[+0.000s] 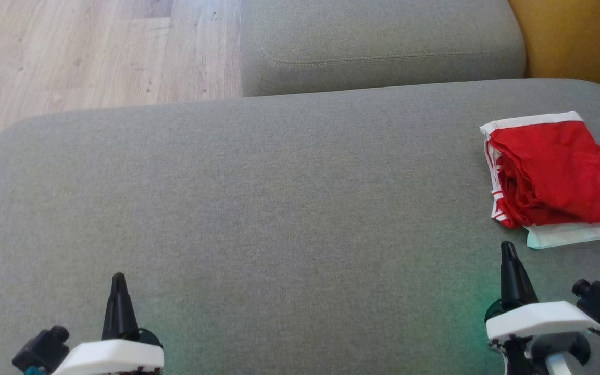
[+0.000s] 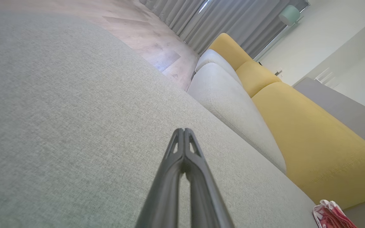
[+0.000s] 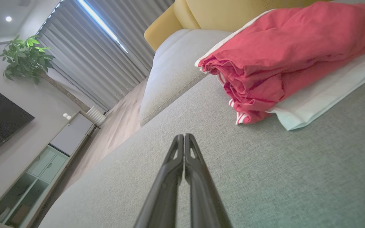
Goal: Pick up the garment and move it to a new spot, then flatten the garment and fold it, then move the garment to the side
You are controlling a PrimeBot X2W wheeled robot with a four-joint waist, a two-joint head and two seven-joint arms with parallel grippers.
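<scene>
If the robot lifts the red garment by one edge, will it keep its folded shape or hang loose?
Probably it will hang loose: the red garment lies in soft bunched folds, so it looks floppy. It seems thin and light. The white layer underneath may slip out, since it sticks out past the red cloth.

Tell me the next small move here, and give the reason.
Probably open the right gripper and ease it forward to the red garment. It is shut on nothing, just short of the garment, which lies rumpled at the right end of the grey cushion; the left gripper, also shut, is far off.
</scene>
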